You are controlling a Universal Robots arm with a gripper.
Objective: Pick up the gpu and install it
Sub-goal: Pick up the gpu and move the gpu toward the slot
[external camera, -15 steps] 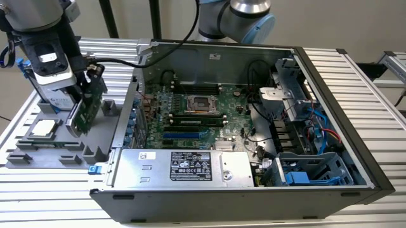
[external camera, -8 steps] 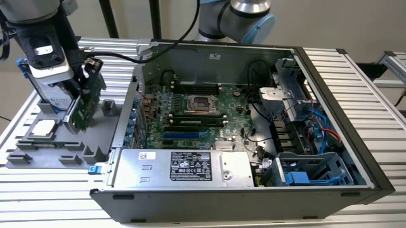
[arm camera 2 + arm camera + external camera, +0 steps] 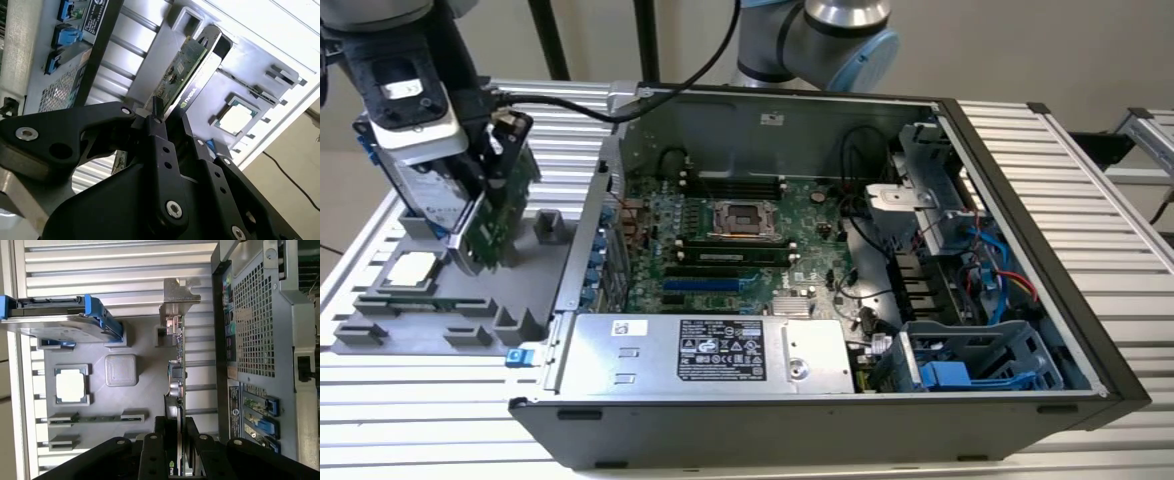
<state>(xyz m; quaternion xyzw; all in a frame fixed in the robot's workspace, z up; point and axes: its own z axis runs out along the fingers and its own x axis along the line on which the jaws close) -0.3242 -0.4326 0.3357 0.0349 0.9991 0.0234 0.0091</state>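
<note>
We judge the gpu [image 3: 182, 65] light, stiff and fragile, best pinched across its bare board edge, away from chips. The gripper [image 3: 170, 122] is narrowed to board thickness, one finger on each face, clamping the card's upper edge. The card hangs upright above the edge of the grey tray [image 3: 447, 305] nearest the open computer case [image 3: 761, 440], clear of its slot.
</note>
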